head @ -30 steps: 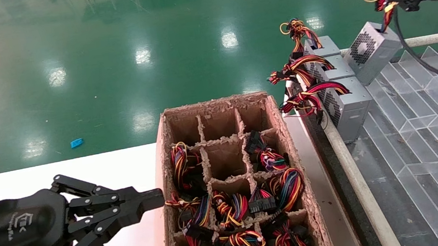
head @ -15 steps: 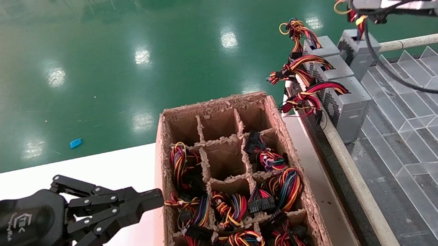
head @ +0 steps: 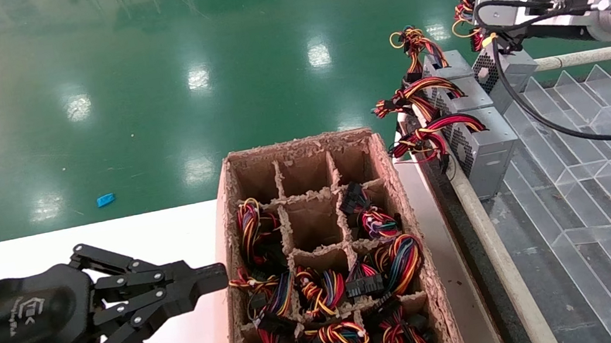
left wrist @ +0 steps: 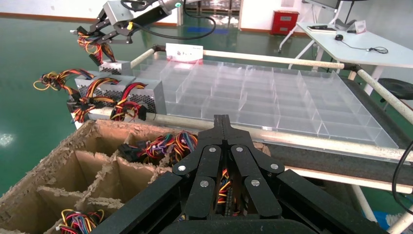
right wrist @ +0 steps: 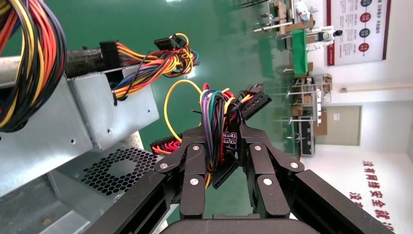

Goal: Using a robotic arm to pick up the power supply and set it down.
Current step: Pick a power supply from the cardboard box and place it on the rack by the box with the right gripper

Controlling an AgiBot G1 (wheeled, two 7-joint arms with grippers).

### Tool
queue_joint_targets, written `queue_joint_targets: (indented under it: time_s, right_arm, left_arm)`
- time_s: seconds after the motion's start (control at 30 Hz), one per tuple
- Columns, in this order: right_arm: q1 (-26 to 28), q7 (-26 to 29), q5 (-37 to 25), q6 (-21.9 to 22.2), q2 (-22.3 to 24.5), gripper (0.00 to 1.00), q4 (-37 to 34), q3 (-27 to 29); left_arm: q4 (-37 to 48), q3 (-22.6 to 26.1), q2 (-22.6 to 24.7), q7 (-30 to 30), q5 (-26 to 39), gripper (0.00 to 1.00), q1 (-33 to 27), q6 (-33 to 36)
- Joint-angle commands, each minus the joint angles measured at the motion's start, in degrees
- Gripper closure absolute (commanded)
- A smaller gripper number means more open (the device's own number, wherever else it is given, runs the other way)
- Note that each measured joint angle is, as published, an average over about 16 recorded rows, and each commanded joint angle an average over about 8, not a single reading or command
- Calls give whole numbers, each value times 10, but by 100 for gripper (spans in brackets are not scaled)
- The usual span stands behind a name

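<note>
My right gripper (head: pixel 470 11) is at the far right, shut on the red, yellow and black wire bundle (right wrist: pixel 214 105) of a grey power supply (head: pixel 507 73). The jaws pinch the wires and a black connector at my right gripper (right wrist: pixel 221 134) in the wrist view. The supply's vent grille (right wrist: pixel 117 170) hangs just below the fingers. The box sits low at the far end of a row of power supplies, beside the farthest one (head: pixel 447 65). I cannot tell if it rests on the tray. My left gripper (head: pixel 219 277) is shut and empty, parked over the white table.
Three more supplies (head: pixel 464 96) (head: pixel 487 150) line the left edge of the clear divided tray (head: pixel 591 187). A brown divided cardboard box (head: pixel 226 229) holds several wire bundles, with far cells empty. A grey rail (head: pixel 493 253) runs between box and tray. The white table (head: pixel 143 240) lies left.
My right arm has swung left and down with the power supply a little, still at the far end of the row. The left arm has not moved.
</note>
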Motion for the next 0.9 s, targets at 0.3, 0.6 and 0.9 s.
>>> queue_joint_targets:
  time_s: [0.3,0.6,0.9]
  right_arm:
    - [6,16,17,-21,4,0,-5,12]
    - [9,33,27,-42,6,0,-9,18]
    - [15,102,76,-115,20,0,-17,53]
  left_arm:
    - [0,0,0,0,0,100,0,0]
    - [0,0,0,0,0,100,0,0]
    - [0,0,0,0,0,100,0,0]
